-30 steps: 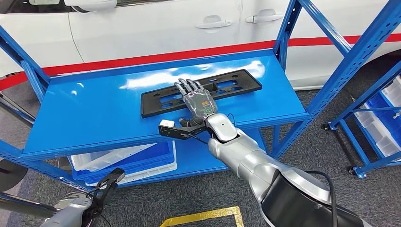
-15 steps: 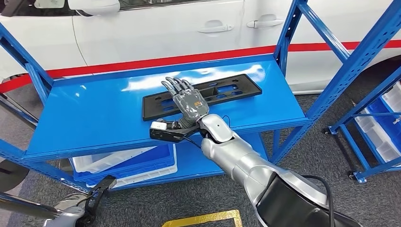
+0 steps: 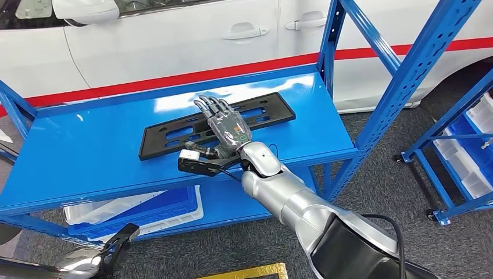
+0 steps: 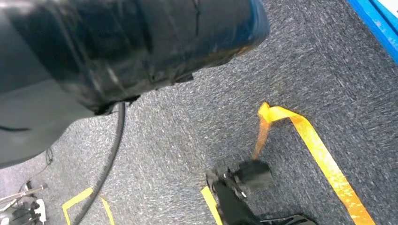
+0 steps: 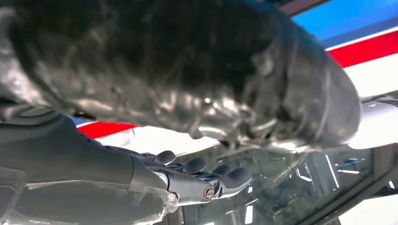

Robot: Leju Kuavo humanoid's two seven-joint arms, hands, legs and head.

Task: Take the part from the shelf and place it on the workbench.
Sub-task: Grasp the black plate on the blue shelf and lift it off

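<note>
Black flat rectangular plastic part with slotted cut-outs lies flat on the top deck of the blue metal shelf, running slantwise from the near left toward the far right of the deck. The robot's right hand reaches over the shelf's front edge, palm down, with its dark fingers stretched out straight and a little apart above the middle of the part; whether they press on it or hover just over it I cannot tell, but nothing is clasped in them. The silver right arm rises from the lower right, and a small black camera block with a white tip juts out sideways at the wrist, just over the shelf's front lip. In the right wrist view the same hand shows with its fingertips extended and separated, a white car body with a red stripe and glass behind it. On the lower deck sit stacked white and blue plastic bins. Behind the shelf stands a white car with a red stripe along its side. The left arm hangs low at the bottom left edge over grey carpet; its hand's state I cannot tell. Yellow tape lines mark the carpet in the left wrist view.
</note>
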